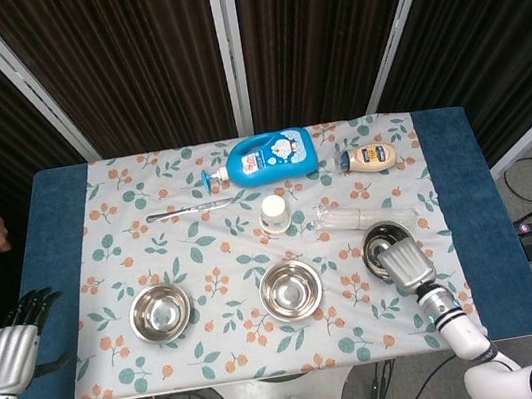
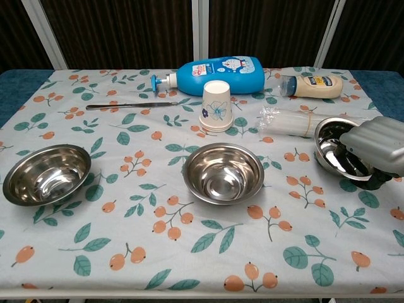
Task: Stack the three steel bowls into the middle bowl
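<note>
- Your table (image 1: 57,207) has a blue top under a flowered cloth (image 2: 126,252), and dark curtains (image 1: 123,60) hang behind it.
- The middle bowl (image 2: 223,172) stands on the cloth; a paper cup (image 2: 215,105) is behind it.
- The left bowl (image 2: 45,173) sits well apart from the middle bowl.
- Your right hand (image 2: 377,147) grips the right bowl (image 2: 336,151), which looks tilted.
- Your left hand (image 1: 10,343) hangs off the table with fingers apart, holding nothing.
</note>
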Controlling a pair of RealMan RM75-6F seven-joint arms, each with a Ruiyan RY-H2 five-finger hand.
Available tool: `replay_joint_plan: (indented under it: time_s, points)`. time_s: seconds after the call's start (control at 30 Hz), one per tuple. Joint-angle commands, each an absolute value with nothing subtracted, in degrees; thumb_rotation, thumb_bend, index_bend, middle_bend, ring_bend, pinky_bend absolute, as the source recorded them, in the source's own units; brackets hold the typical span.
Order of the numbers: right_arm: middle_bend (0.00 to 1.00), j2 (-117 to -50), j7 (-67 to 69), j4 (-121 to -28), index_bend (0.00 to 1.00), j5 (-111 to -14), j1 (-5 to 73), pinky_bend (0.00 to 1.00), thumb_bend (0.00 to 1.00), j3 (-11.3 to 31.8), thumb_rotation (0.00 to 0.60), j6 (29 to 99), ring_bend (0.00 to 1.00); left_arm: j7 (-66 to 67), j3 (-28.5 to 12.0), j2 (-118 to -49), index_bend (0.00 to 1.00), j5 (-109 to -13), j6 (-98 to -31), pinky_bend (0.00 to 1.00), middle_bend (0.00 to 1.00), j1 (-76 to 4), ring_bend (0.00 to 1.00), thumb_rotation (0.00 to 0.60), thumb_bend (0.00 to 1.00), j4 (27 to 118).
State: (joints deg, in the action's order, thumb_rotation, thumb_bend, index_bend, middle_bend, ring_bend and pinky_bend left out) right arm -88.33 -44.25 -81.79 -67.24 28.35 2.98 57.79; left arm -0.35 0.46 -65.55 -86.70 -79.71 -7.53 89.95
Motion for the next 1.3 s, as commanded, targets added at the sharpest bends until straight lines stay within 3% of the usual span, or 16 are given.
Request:
replay_joint_plan:
  time_s: [0.03, 0.33, 0.53, 1.03, 1.07, 1.2, 1.3]
  points:
    - [0.65, -88.2, -44.2, -82.2, 0.7, -67.5, 28.3, 0.63, 0.38, 2.7, 0.6, 58.5, 0.67, -0.4, 0.5, -65.6, 0.2, -86.7, -79.7, 0.23, 0.22, -7.5, 0.13, 0.6, 0.14, 89.9]
    - [0.66, -86.7, -46.3, -90.0, 0.7, -71.5, 30.5, 0.63, 0.38, 3.6, 0.6, 61.0, 0.67, -0.8, 0.1, -65.7, 0.2, -86.6, -80.0, 0.23, 0.22, -7.6, 0.13, 0.6, 0.14, 90.0]
    - [0.65, -89.0, -50.1, -95.4, 0.7, -68.7, 34.5, 0.63, 0.38, 5.8, 0.6, 58.1, 0.67, -1.3, -0.2, -65.5, 0.2, -86.5, -80.7, 0.23, 0.22, -7.5, 0.13, 0.6, 0.14, 90.3]
    - [0.64, -96.7, -56.9, -96.3, 0.7, -64.6, 40.8, 0.63, 0.37, 5.7, 0.6, 56.8, 0.67, -4.5, -0.6, -65.0, 0.2, -86.3, -81.5, 0.23, 0.22, -7.0, 0.13, 0.6, 0.14, 89.2]
    - [0.64, -96.6, -56.8, -96.5, 0.69, -64.2, 41.1, 0.63, 0.34, 5.6, 0.6, 56.5, 0.66, -4.6, -0.6, -65.1, 0.2, -86.3, -81.5, 0.23, 0.22, -7.0, 0.13, 0.6, 0.14, 89.1]
    - [0.58, -95.1, -56.3, -97.8, 0.57, -61.9, 42.3, 0.63, 0.03, 5.3, 0.6, 54.5, 0.66, -5.1, -0.6, -65.1, 0.2, -86.5, -81.6, 0.23, 0.22, -7.0, 0.13, 0.6, 0.14, 88.9]
    - [0.48, -94.4, -56.9, -98.5, 0.47, -59.5, 43.2, 0.63, 0.0, 5.0, 0.6, 53.8, 0.65, -5.4, -0.7, -65.1, 0.2, -86.4, -81.5, 0.23, 0.22, -7.0, 0.13, 0.6, 0.14, 88.7]
